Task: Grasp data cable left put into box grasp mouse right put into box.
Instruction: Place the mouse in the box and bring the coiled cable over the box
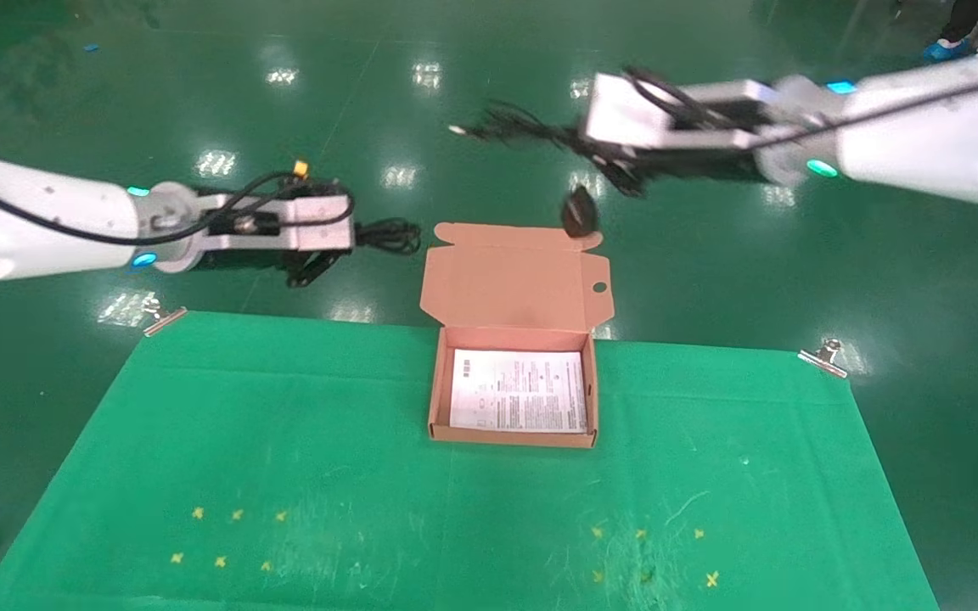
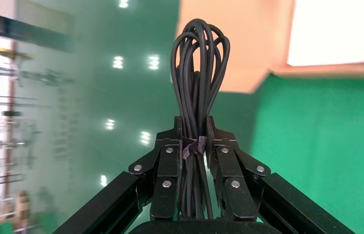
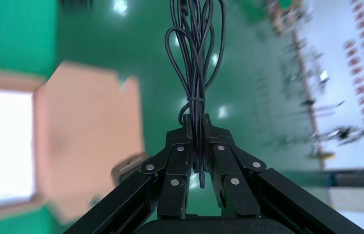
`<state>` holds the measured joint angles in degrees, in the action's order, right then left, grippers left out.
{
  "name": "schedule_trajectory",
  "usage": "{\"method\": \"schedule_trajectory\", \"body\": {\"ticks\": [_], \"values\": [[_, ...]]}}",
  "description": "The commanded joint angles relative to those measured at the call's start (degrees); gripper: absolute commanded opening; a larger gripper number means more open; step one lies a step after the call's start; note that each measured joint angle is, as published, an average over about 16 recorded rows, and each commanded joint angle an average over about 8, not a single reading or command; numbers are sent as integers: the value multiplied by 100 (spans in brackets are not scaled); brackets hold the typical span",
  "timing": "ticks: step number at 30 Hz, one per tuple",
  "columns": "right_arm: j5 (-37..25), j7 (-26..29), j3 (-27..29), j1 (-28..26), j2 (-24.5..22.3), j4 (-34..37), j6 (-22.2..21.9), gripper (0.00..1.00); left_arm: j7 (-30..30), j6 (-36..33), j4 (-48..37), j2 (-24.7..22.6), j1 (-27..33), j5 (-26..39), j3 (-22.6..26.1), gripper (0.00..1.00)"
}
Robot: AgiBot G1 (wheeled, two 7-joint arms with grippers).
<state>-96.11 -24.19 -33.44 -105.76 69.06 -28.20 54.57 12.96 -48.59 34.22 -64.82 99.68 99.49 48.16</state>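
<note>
The box point(image 1: 436, 399) stands open at the middle of the green mat's far edge, lid point(image 1: 514, 284) tilted back, with a white printed sheet point(image 1: 519, 390) inside. My left gripper point(image 1: 351, 235) hovers left of the lid, beyond the mat's far edge. It is shut on the coiled black data cable point(image 1: 389, 236), at its strap point(image 2: 197, 78). My right gripper point(image 1: 595, 144) is high beyond the box and shut on the mouse's bundled cord point(image 3: 194, 58). The mouse point(image 1: 580, 214) dangles below it, just above the lid's far right corner. The box also shows in the left wrist view point(image 2: 248, 48).
The green mat point(image 1: 285, 441) covers the table, held by metal clips at its far left point(image 1: 165, 318) and far right point(image 1: 824, 356) corners. Small yellow crosses point(image 1: 234, 535) mark the near part of the mat on both sides. Shiny green floor lies beyond.
</note>
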Motion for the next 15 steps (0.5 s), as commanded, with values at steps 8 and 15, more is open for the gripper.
{"method": "schedule_trajectory", "body": {"ticks": [8,15], "values": [[323,-762,174,-405,764,920,-420,0,-215,610,-168,-349,162,303,43,0],[491,-935,192,-432,826,1091,-410,0,-273,755,-263,-422,188,386,59,0]]}}
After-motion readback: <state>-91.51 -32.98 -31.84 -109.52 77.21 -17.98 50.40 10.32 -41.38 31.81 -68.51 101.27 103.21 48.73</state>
